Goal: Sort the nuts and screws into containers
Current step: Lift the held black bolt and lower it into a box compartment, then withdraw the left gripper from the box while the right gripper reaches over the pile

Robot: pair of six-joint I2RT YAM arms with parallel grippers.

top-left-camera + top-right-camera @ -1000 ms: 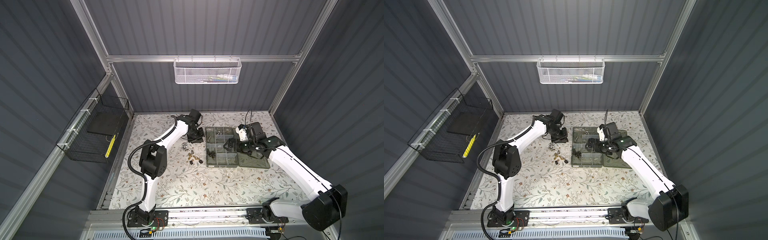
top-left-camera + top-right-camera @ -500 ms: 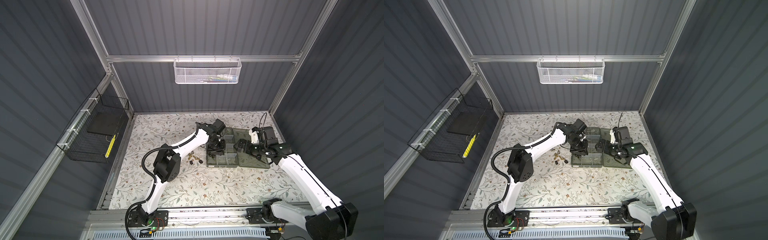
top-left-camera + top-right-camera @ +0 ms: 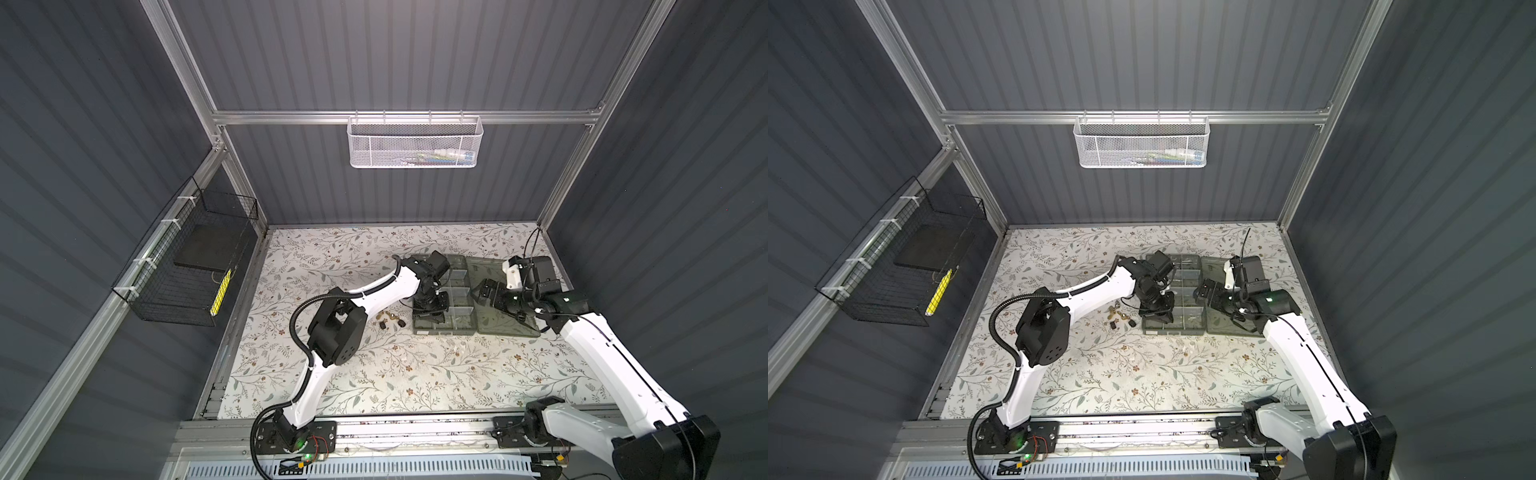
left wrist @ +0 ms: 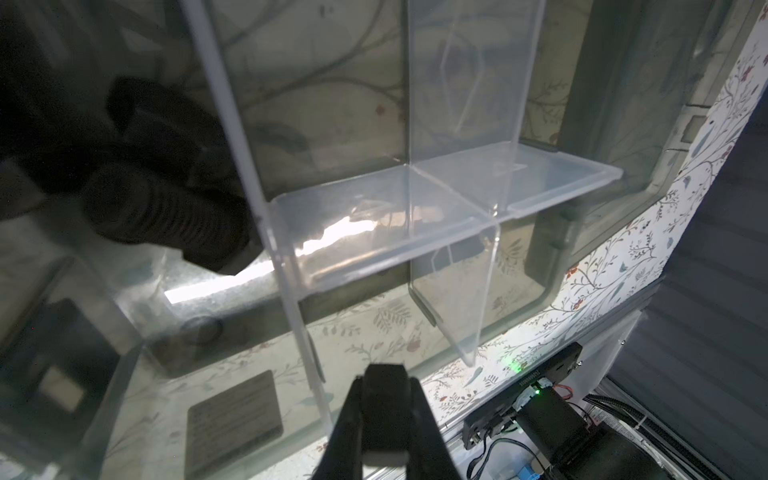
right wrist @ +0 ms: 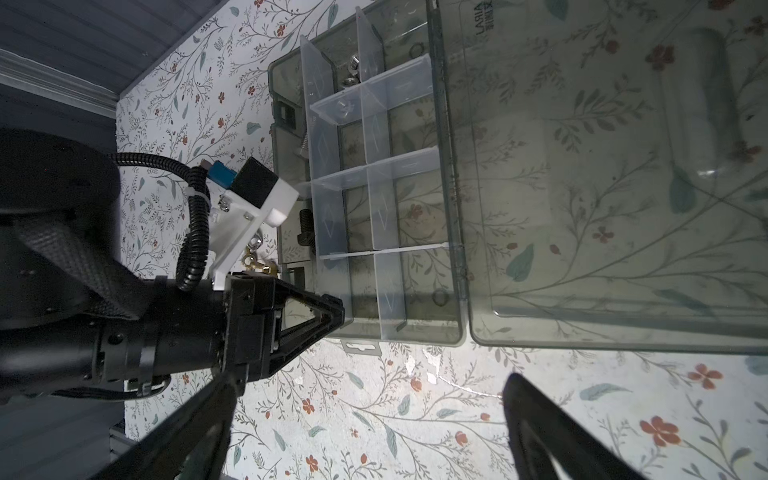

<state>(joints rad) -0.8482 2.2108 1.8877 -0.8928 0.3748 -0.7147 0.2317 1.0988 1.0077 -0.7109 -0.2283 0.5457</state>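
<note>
The left pincer (image 3: 430,311), clamping a small black piece (image 4: 383,409), is reaching down over the near middle compartment of the organiser box (image 3: 446,331), blocking it. Clear dividers (image 4: 449,199) are standing between compartments, narrowing every way in. The open lid (image 3: 505,326) is lying flat beside the box, under the wide-spread right pincer (image 5: 370,432). Screws and nuts (image 3: 390,323) are littering the bench (image 3: 374,374) left of the box; the near bench is lying open.

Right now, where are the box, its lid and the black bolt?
box (image 5: 415,332): right wrist view, on its end wall.
lid (image 5: 615,187): right wrist view, middle of the open panel.
black bolt (image 4: 166,199): left wrist view, on its threaded shank.
</note>
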